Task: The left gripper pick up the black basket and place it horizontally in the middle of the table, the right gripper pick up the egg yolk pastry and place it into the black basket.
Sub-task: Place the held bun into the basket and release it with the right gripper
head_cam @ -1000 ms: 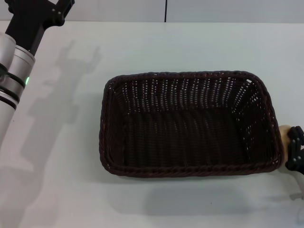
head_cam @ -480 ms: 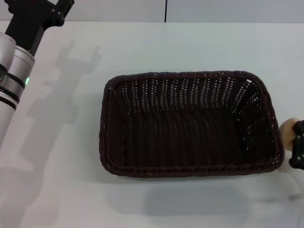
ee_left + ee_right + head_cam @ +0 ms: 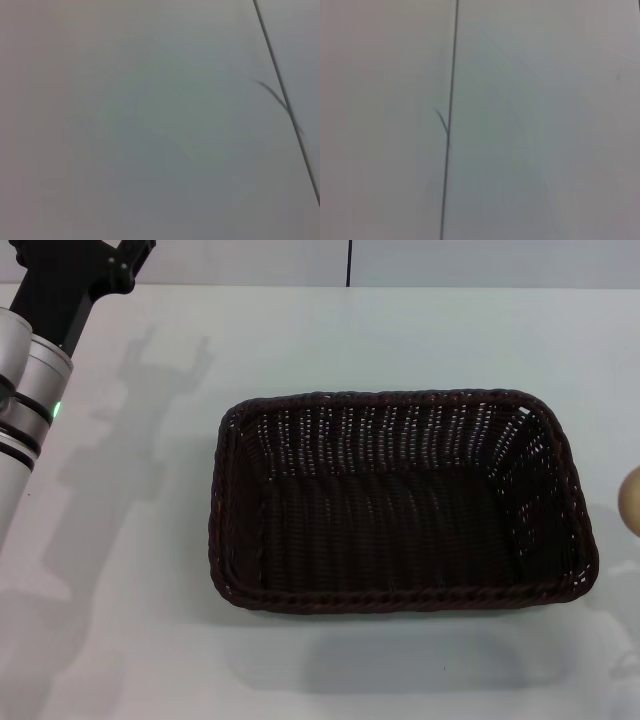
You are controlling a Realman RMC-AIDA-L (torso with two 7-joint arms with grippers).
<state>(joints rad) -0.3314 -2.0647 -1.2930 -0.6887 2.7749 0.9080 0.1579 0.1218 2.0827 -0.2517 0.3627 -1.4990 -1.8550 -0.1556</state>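
The black basket (image 3: 400, 502) lies lengthwise on the white table (image 3: 330, 340), near its middle, and it is empty. My left gripper (image 3: 78, 262) is raised at the far left corner, well away from the basket, and its fingertips are cut off by the frame's top edge. Only a sliver of the egg yolk pastry (image 3: 632, 502) shows at the right edge of the head view, just right of the basket's right rim. My right gripper is out of view. Neither wrist view shows the basket or the pastry.
The left arm (image 3: 25, 390), with its green ring light, runs down the left side of the head view. The table's far edge meets a wall with a dark vertical seam (image 3: 349, 262). Both wrist views show only plain pale surface and a dark seam (image 3: 451, 100).
The pastry and the right gripper have moved right and slightly up. The gripper has left the frame and only the pastry's edge remains in view. The basket and left arm have not moved.
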